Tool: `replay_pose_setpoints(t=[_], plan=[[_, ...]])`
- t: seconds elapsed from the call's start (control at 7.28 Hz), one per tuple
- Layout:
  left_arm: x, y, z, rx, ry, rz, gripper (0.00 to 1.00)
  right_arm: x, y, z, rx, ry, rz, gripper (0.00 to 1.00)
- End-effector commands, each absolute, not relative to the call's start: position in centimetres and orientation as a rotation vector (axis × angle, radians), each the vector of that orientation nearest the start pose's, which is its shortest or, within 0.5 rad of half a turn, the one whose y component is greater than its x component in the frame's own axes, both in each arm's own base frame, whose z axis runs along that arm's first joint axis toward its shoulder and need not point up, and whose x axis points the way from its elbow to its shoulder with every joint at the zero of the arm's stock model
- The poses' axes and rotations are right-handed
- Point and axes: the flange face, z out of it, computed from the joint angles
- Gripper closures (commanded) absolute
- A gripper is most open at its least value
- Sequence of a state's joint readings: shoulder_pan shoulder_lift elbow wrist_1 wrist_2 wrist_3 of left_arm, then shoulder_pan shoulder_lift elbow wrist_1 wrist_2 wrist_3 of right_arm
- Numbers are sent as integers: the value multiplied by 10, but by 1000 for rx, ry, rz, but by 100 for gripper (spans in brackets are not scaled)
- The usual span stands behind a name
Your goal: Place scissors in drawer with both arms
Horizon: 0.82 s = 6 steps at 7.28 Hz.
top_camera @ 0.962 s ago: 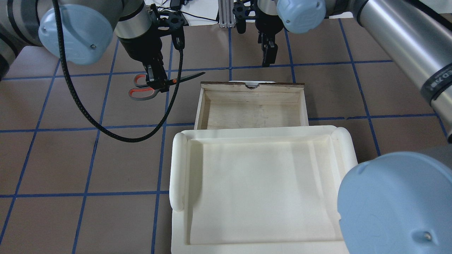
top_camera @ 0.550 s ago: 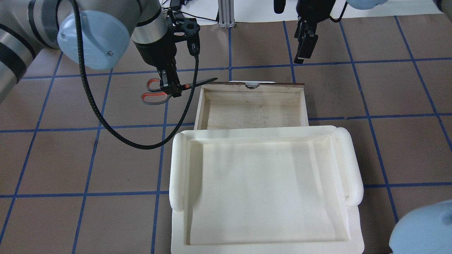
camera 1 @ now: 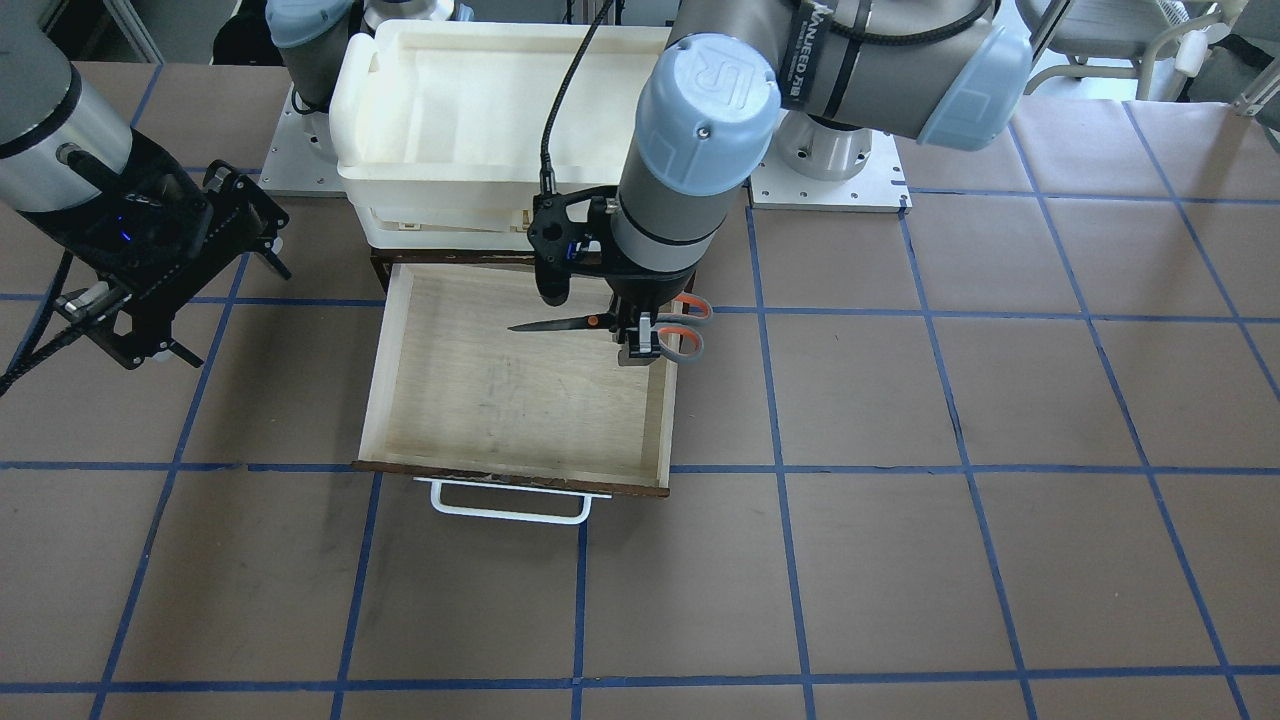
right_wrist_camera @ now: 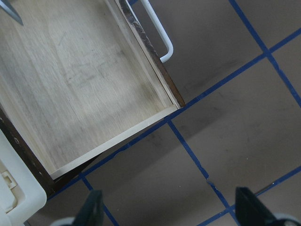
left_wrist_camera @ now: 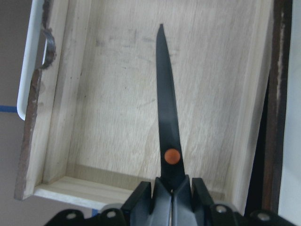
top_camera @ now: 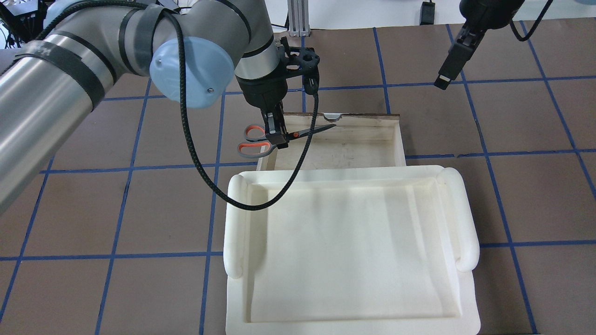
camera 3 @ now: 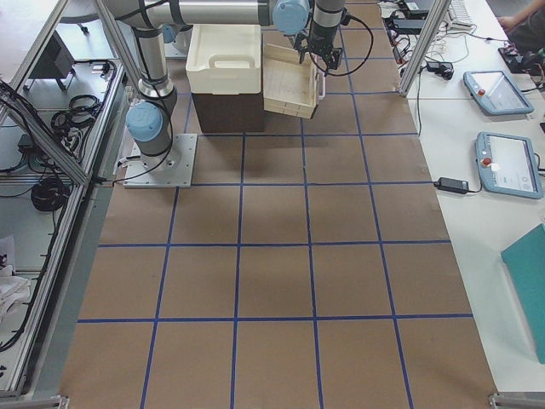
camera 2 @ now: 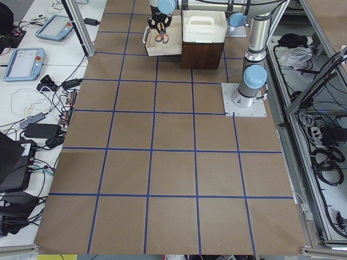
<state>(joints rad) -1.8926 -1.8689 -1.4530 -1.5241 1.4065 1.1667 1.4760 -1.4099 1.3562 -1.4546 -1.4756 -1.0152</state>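
The scissors [top_camera: 311, 131] have dark blades, grey handles with orange-red loops and an orange pivot dot. My left gripper [top_camera: 279, 139] is shut on them near the pivot. It holds them level above the left wall of the open wooden drawer [top_camera: 400, 139]. The blades reach in over the pale interior, and the handles hang outside. The left wrist view shows the blade [left_wrist_camera: 167, 108] pointing along the drawer floor [left_wrist_camera: 117, 117]. In the front view the scissors [camera 1: 555, 323] hang over the drawer [camera 1: 520, 400]. My right gripper [top_camera: 442, 81] is open and empty, raised beyond the drawer's far right corner.
A large white plastic tray [top_camera: 349, 242] sits on the cabinet over the drawer's back part. The drawer's white bar handle [camera 1: 505, 510] sticks out at the front. The left arm's black cable [top_camera: 205, 153] loops down beside the drawer. Brown floor with blue tape lines surrounds it.
My left arm has carried the scissors rightward, from left of the drawer to over its left wall. My right gripper has moved right, away from the drawer front.
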Motion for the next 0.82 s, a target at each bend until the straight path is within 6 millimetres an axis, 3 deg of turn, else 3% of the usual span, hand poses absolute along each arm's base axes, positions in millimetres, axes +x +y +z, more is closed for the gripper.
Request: replay_pose_setpoints(t=[0.0,0.14,0.69], plan=[[-373,-515,369,2253,2470,95,100,97,-558,503,-952,2883,18,0],[-378,-519,363,2258,2465,106,100,105,-557,500,-780,2939,39,0],[-393,-520,327,2311,2438,205,100,107,-562,495,-765,2946,5,0]])
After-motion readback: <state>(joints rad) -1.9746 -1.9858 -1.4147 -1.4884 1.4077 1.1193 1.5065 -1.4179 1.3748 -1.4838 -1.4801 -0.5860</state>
